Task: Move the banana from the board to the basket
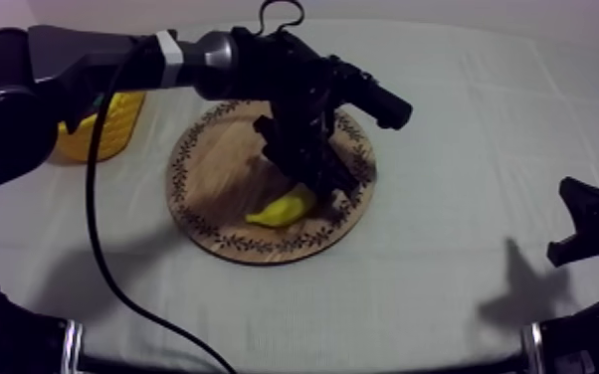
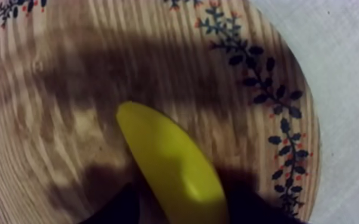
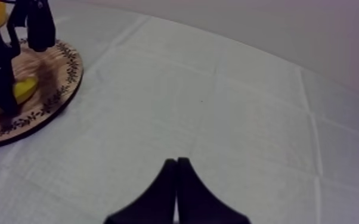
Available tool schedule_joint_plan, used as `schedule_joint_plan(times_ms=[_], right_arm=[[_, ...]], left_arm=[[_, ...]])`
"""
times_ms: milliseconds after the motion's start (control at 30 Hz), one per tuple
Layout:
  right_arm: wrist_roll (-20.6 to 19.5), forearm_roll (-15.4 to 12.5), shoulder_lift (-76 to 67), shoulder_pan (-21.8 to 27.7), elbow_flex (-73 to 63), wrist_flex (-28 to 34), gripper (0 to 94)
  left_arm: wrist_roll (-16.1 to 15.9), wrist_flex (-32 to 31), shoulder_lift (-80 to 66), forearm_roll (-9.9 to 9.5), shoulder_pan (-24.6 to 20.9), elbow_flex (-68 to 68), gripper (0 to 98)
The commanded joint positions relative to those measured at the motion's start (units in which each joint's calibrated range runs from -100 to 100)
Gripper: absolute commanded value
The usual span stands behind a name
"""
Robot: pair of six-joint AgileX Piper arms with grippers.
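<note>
The banana [image 1: 282, 209] lay on the wooden board [image 1: 209, 174], the left claw [image 1: 321, 194] closing round one end; the right claw [image 3: 176, 184] pinched narrow over the bench [image 3: 247, 119]. Likely light, stiff, slick plastic: a mid-body hold would tip less

curved yellow banana [image 1: 282, 209] lies flat on the round wooden board [image 1: 209, 169], near its front rim; yellow basket [image 1: 114, 124] stands left of it.

Yellow banana [image 1: 282, 209], brown board [image 1: 214, 174] with dark leaf-patterned rim, yellow basket [image 1: 114, 124], grey-white cloth [image 1: 463, 199]
</note>
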Motion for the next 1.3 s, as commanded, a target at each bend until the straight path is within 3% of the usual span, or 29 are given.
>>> schedule_joint_plan(times_ms=[0,333,567,1033,1267], right_arm=[[0.0,0.0,0.0,0.0,0.0,0.0,0.3],[0.0,0.0,0.0,0.0,0.0,0.0,0.3],[0.0,0.0,0.0,0.0,0.0,0.0,0.3],[0.0,0.0,0.0,0.0,0.0,0.0,0.3],[0.0,0.0,0.0,0.0,0.0,0.0,0.3]], left_arm=[[-0.2,0.1,0.0,0.11,0.0,-0.1,49.3],[-2.0,-0.5,-0.3,0.94,-0.8,1.1,32.5],[-3.1,-1.7,-2.0,1.01,-1.1,3.3,27.6],[-5.3,0.4,-18.1,2.01,-2.6,13.8,27.5],[-6.2,2.1,-31.2,2.09,-5.5,23.3,26.8]])
